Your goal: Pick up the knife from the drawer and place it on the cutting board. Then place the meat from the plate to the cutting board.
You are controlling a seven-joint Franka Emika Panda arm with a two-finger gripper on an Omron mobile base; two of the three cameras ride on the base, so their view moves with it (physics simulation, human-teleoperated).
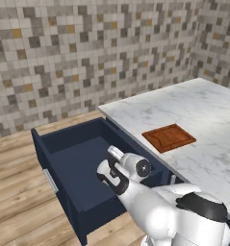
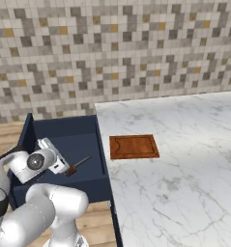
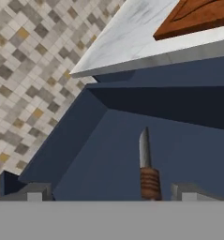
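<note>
The navy drawer (image 1: 70,166) stands pulled open beside the counter, its silver bar handle (image 1: 50,180) facing the floor side. On its floor lies the knife (image 3: 146,164), reddish-brown handle toward me and pale blade pointing away; the right base view also shows the knife (image 2: 78,164). My gripper (image 3: 112,192) is open and above the drawer (image 2: 64,137). The knife's handle sits below the fingertips (image 3: 188,191), closer to the right one. The cutting board (image 1: 168,137) lies flat on the marble with nothing on it, as the cutting board (image 2: 134,146) also shows from the right. Plate and meat are out of view.
The marble counter (image 2: 184,159) runs right of the drawer, with its edge overhanging the drawer's far side (image 3: 146,58). A mosaic tile wall (image 1: 87,53) stands behind, and wooden floor (image 1: 15,202) lies left of the drawer. My arm (image 1: 135,187) reaches over the drawer's near corner.
</note>
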